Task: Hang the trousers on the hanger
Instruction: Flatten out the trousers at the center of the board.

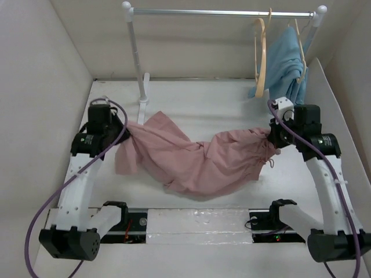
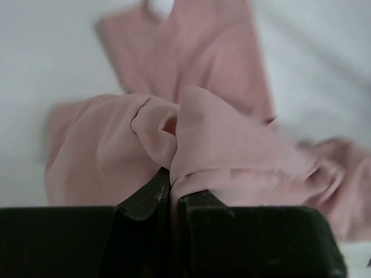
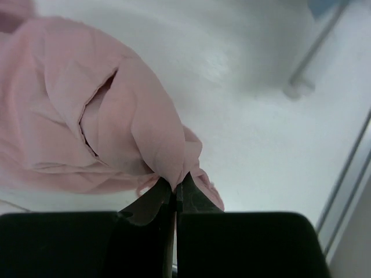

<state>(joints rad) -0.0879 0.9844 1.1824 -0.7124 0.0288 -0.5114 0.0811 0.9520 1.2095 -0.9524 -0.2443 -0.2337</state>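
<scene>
The dusty-pink trousers (image 1: 191, 156) stretch across the table between my two arms, sagging in the middle. My left gripper (image 1: 126, 134) is shut on their left end, with bunched fabric (image 2: 191, 145) pinched between the black fingers (image 2: 148, 194). My right gripper (image 1: 271, 139) is shut on the drawstring waist end (image 3: 116, 116), with the cloth rising out of its closed fingertips (image 3: 197, 194). The pale wooden hanger (image 1: 261, 55) hangs bare on the rail at the back right, well behind the right gripper.
A white garment rail (image 1: 223, 11) spans the back, its left post (image 1: 138, 58) standing just behind the trousers' left end. A light-blue garment (image 1: 287, 61) hangs on a second hanger beside the bare one. White walls enclose the table on the left, back and right.
</scene>
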